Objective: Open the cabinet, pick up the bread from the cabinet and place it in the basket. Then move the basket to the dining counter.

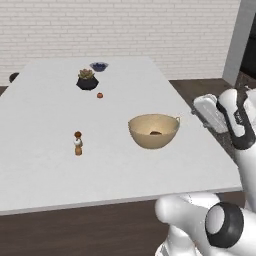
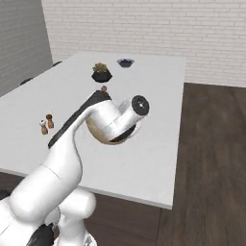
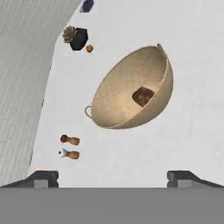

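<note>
White dining counter (image 1: pixel 45 165); bread (image 3: pixel 143 96) inside basket (image 3: pixel 114 103); hand (image 3: pixel 112 177) released, apart from basket.

The table (image 1: pixel 45 165) is rendered as a smooth, matt white top with dark wood sides. The basket (image 1: pixel 153 131) is shown with a smooth tan wall, matt and without visible weave. The bread (image 3: pixel 143 96) inside is given a dull dark-brown crust. The floor (image 2: pixel 211 158) is finished in dark wood, the wall (image 1: pixel 125 25) in rough white brick.
</note>
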### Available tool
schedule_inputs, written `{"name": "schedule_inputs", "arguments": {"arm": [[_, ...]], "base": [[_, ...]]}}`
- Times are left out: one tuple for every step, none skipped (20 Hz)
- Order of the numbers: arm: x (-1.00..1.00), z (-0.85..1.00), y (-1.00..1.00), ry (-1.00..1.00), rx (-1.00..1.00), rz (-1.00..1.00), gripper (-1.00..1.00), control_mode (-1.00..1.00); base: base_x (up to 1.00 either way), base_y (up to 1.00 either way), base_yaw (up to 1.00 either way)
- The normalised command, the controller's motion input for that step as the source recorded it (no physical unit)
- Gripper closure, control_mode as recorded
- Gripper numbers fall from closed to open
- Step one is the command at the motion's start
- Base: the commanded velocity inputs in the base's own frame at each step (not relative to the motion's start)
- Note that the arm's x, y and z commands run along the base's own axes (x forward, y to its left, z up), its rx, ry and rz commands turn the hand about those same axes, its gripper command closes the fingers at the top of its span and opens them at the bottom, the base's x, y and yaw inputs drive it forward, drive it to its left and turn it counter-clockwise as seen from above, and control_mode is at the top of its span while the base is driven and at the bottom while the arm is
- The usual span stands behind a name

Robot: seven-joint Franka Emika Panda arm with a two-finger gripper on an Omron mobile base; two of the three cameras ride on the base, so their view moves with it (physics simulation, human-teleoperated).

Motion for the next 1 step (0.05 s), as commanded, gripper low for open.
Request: {"name": "schedule_inputs", "arguments": {"arm": [[-1.0,0.22,0.0,-0.4,0.1,0.13,-1.0,-1.0]], "base": [[0.0,0.0,0.0]]}}
